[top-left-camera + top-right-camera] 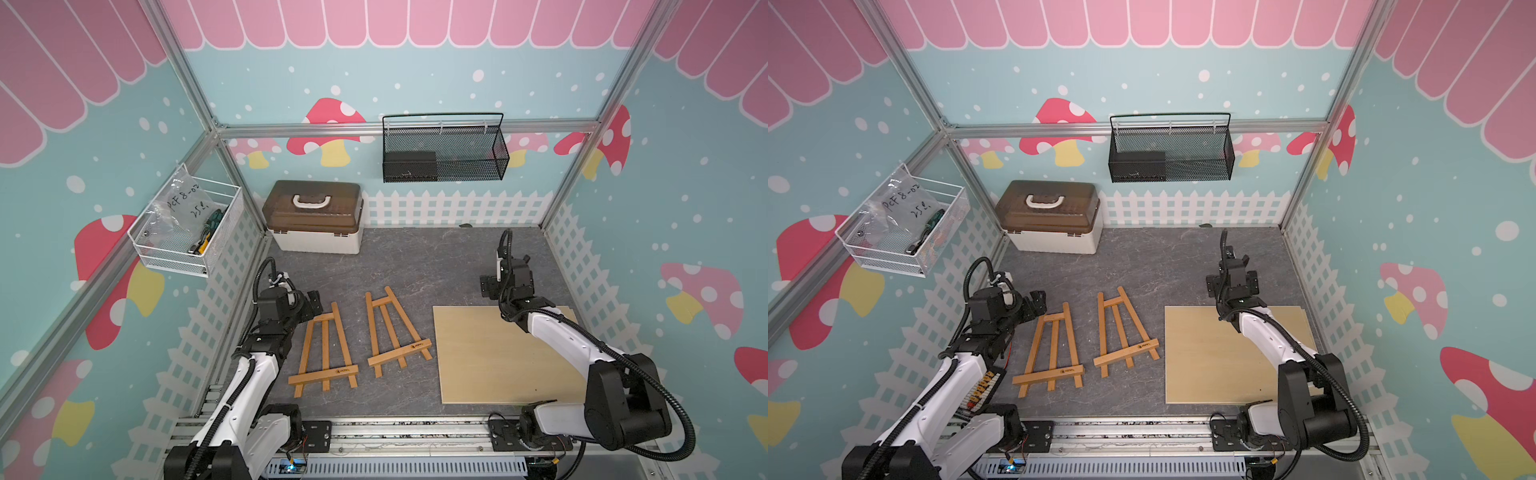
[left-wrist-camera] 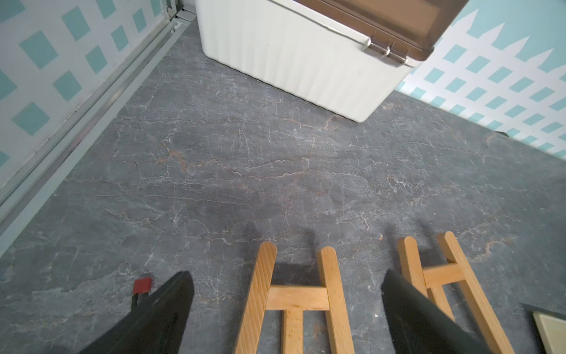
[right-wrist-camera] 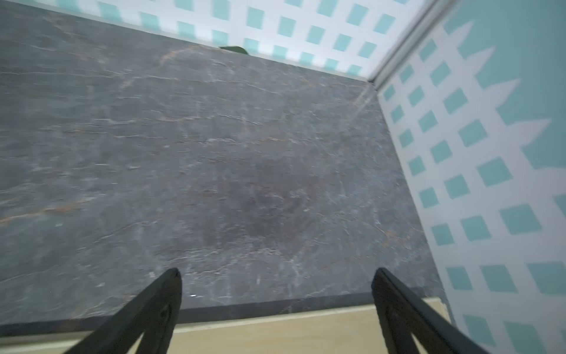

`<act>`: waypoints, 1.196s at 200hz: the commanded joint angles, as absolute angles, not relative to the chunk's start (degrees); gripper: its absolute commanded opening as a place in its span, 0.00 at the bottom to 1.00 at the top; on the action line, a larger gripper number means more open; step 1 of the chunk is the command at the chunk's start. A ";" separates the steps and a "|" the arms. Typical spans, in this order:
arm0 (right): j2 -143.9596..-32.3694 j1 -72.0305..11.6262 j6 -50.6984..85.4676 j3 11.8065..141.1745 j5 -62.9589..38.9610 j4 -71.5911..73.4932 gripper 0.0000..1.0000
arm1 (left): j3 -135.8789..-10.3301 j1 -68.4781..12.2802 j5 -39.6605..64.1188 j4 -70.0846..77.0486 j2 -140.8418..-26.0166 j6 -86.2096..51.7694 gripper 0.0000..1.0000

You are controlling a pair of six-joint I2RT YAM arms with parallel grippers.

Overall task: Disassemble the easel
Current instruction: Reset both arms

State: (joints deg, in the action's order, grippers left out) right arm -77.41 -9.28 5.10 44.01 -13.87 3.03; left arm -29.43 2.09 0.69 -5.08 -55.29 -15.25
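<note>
The easel lies apart as flat pieces on the grey table. One wooden A-frame [image 1: 326,353] [image 1: 1054,349] rests at centre left, a second A-frame [image 1: 395,332] [image 1: 1125,332] just to its right, and a pale plywood board [image 1: 498,357] [image 1: 1217,357] at the right. My left gripper [image 1: 313,303] [image 2: 287,272] hovers open over the top end of the left frame [image 2: 297,297], with nothing held. The second frame [image 2: 444,272] shows beside it. My right gripper [image 1: 513,274] [image 3: 277,269] stands open and empty above the board's [image 3: 275,334] far edge.
A white storage box with a brown lid [image 1: 316,216] [image 2: 291,52] stands at the back left of the table. A black mesh basket [image 1: 444,149] hangs on the back wall. A white wire basket [image 1: 187,232] hangs on the left wall. Walls close three sides.
</note>
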 commanded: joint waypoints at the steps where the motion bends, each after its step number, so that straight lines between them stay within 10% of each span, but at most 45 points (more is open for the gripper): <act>1: -77.61 -5.58 3.24 40.74 -8.48 13.65 1.00 | -25.51 2.64 -1.58 10.00 -56.45 -10.50 0.99; 239: -86.12 2.63 0.88 13.00 -1.43 70.96 1.00 | -18.81 3.89 -1.33 53.25 -83.58 -7.07 0.99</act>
